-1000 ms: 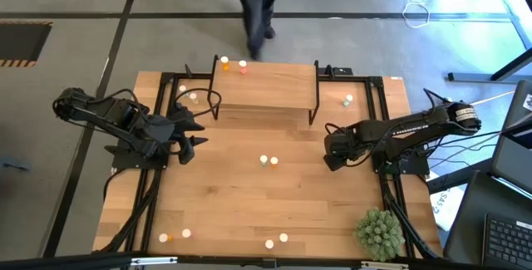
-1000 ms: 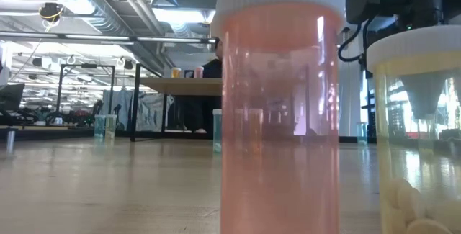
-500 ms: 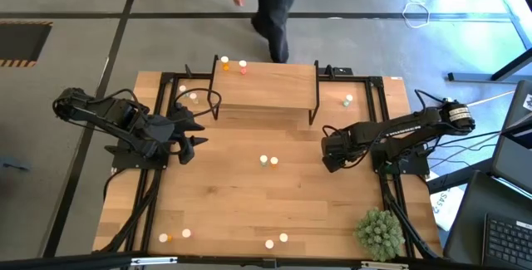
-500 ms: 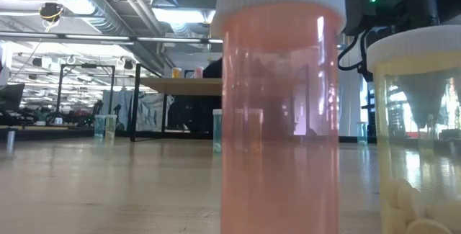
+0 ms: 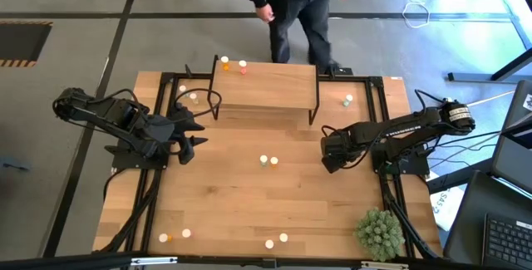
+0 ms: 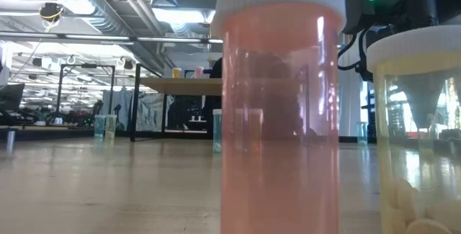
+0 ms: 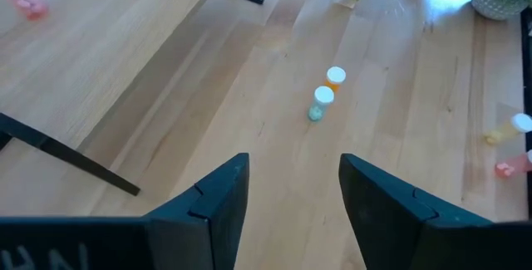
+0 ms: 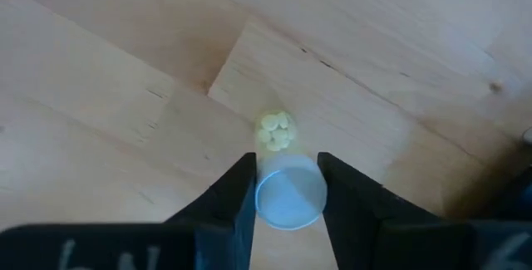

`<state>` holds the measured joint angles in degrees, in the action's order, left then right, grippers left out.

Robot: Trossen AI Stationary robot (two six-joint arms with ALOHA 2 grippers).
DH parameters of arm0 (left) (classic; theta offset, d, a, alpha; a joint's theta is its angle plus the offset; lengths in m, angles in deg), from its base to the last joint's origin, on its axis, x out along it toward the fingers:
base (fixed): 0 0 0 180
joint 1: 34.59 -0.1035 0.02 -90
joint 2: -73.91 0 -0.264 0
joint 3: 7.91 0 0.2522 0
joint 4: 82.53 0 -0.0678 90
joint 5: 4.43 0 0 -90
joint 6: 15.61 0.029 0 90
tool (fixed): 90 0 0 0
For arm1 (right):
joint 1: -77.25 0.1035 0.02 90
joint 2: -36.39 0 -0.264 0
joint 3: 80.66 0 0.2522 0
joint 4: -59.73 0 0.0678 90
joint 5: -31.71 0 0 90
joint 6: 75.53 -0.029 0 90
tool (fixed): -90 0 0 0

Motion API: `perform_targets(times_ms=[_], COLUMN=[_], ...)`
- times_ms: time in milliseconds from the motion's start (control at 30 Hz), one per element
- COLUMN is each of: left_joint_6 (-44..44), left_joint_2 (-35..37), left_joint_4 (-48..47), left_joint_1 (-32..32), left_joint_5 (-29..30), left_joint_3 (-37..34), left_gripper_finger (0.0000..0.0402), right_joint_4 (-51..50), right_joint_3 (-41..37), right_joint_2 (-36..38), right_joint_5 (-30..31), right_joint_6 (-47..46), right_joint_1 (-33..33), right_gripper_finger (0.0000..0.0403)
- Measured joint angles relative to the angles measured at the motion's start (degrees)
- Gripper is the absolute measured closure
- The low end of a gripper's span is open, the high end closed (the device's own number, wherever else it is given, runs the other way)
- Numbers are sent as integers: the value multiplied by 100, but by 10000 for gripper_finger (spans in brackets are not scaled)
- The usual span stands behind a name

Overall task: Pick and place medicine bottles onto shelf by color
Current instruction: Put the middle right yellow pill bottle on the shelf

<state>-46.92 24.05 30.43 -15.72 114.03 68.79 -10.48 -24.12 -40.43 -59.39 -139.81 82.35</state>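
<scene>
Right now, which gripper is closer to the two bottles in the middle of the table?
Right. The right gripper sits just right of the bottle pair, its fingers around another bottle. The left gripper waits farther off, left of the pair.

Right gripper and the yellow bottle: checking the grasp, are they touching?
Touching. The right wrist view shows the right gripper with both fingers pressed against the yellow bottle, no gap.

Table (image 5: 233, 195) and shelf (image 5: 266, 85) apparently carry bottles (image 5: 268, 160).

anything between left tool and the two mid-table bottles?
Nothing: bare tabletop between the left tool and the bottle pair, per left wrist view.
</scene>
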Motion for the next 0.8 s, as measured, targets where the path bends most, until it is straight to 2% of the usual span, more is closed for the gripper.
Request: perform_targets(times_ms=[367, 800], left_joint_6=[45, 51], left_joint_2=[2, 1], left_joint_4=[0, 0], left_joint_1=[0, 0], left_joint_5=[-2, 0], left_joint_3=[0, 0], left_gripper_finger=[219, 219], right_joint_4=[-20, -592], right_joint_3=[245, 1903], right_joint_2=[4, 6], right_joint_5=[-204, 14], right_joint_6=[96, 511], right_joint_1=[0, -18], right_gripper_finger=[289, 289])
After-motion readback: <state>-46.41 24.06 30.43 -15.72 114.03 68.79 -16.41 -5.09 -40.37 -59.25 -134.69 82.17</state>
